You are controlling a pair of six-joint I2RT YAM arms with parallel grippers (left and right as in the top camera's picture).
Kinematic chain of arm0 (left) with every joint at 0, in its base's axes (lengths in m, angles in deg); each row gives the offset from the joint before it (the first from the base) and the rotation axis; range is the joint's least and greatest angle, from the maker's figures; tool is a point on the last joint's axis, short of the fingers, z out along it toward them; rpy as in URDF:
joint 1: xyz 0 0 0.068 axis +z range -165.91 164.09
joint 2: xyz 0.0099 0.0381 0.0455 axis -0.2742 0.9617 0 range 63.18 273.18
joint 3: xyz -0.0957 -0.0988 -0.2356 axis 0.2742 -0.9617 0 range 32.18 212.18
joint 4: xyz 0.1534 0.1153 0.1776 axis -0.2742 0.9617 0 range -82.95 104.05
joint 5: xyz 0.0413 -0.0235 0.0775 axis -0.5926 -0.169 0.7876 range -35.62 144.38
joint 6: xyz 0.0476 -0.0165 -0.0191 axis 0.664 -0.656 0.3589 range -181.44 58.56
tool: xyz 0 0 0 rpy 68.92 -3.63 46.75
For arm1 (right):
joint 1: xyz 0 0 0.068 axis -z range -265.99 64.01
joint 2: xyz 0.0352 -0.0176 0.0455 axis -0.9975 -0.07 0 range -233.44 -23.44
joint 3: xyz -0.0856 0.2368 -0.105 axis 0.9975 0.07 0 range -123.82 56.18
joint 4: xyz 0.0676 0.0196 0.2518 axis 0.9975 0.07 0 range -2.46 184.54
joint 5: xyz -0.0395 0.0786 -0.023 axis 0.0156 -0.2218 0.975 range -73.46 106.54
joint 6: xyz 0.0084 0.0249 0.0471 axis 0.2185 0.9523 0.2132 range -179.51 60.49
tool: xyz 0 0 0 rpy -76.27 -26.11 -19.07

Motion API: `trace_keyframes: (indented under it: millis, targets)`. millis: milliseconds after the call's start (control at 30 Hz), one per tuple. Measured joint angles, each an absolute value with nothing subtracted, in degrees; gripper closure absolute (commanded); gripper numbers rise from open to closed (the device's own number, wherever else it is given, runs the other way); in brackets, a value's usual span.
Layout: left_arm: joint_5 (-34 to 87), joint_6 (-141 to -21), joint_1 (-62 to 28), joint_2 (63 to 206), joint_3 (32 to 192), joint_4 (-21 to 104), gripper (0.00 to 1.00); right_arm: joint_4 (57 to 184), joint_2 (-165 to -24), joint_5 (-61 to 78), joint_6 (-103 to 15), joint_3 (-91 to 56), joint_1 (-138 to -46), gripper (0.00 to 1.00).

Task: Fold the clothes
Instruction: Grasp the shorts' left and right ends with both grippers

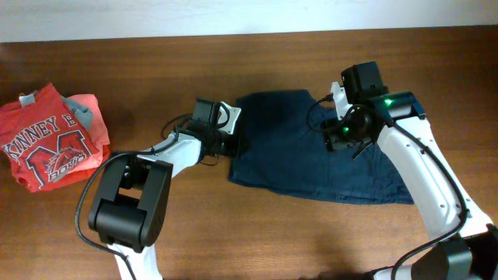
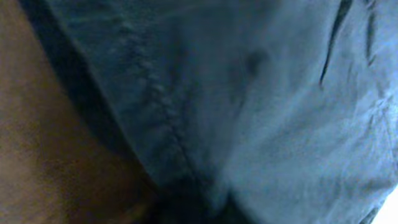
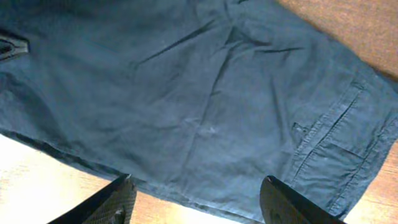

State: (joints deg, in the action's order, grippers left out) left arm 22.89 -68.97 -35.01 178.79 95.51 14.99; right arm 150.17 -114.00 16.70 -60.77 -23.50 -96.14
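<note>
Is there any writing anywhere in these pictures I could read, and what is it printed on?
"KINNEY", then a cut-off letter: white, on the red T-shirt.
"M": large logo letter below it.
Small lettering across the M: too blurred to read.
Navy garment: no writing.

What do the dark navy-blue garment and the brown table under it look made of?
Dark navy-blue garment: probably woven cotton-like cloth, matte; soft creases and stitched pocket seams show. Brown table: wood or wood-look laminate, smooth, faint sheen; streaky grain shows, which one I cannot tell.
</note>
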Motion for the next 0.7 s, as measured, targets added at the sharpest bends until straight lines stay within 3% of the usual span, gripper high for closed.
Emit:
trace_keyframes:
  millis: [200,333,500,700]
  targets:
    - [20.2,-69.4,-31.8,178.9,96.7,22.4,1.00,150.3,-114.0,16.4,-59.8,-23.5,-92.4,0.24]
    - [20.4,-69.4,-25.2,178.2,97.0,26.6,0.99,151.2,-114.0,14.4,-59.8,-23.5,-84.3,0.20]
    - [21.8,-69.4,-17.9,177.6,97.0,28.2,0.99,154.5,-114.2,7.2,-63.6,-23.5,-74.9,0.19]
    - [23.3,-69.5,-17.1,177.1,97.1,29.8,0.98,155.4,-118.0,0.6,-67.1,-21.7,-69.1,0.20]
